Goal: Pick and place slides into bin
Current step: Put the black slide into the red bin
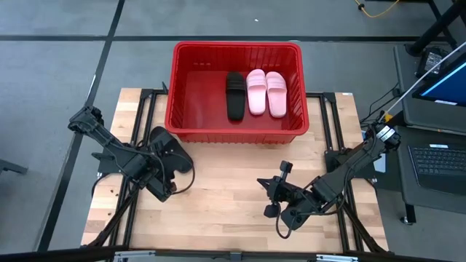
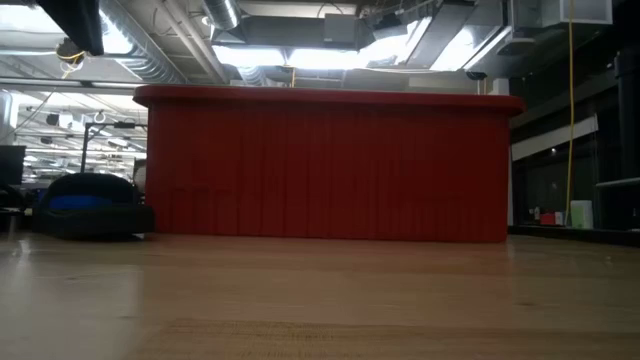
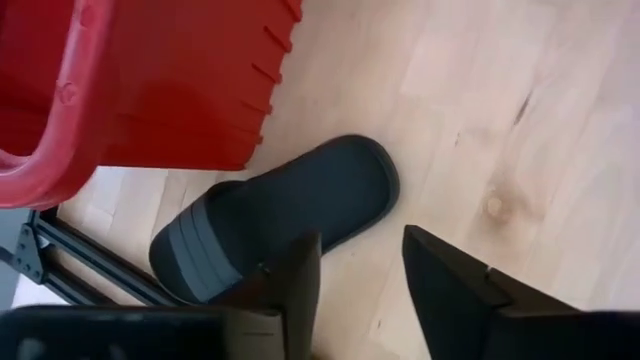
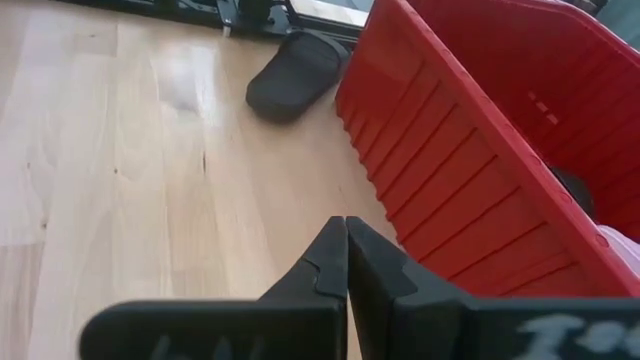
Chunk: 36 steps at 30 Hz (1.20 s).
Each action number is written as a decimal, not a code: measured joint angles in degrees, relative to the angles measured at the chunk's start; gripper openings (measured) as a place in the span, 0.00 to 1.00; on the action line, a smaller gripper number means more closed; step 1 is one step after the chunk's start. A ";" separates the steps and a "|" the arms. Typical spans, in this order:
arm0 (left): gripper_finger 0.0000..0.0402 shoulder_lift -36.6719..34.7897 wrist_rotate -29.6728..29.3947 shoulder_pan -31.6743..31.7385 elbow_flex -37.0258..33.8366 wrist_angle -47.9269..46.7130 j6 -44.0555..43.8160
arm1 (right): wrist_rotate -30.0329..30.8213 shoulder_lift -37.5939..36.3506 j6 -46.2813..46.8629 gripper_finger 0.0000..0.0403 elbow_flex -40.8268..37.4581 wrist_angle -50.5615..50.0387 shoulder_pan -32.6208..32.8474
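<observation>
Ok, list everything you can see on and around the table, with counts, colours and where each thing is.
Red slotted plastic bin: one, at the table's far edge.
Pale pink ribbed-strap slides: two, side by side inside the bin.
Black slide in bin: one, beside the pink pair.
Black slide on table: one, by the bin's left corner.
Light wooden table: one.
Left gripper: open, over the table slide.
Right gripper: shut, over bare table.

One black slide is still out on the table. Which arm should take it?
Left. Its end effector is open right above the black slide, which lies beside the bin's left front corner. The right end effector is shut and sits over bare table farther away.
</observation>
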 joint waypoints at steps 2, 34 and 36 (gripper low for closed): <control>0.38 0.00 -0.87 0.00 0.00 0.03 -1.31 | 0.00 0.00 0.00 0.01 0.00 -0.09 -0.01; 0.42 -0.04 -0.23 8.18 -25.77 1.27 -23.18 | 0.00 0.00 0.00 0.01 -0.02 -1.33 -0.95; 0.42 -0.04 -1.49 9.62 -25.88 1.26 -23.09 | 0.00 0.00 0.00 0.01 -0.02 -1.36 -1.17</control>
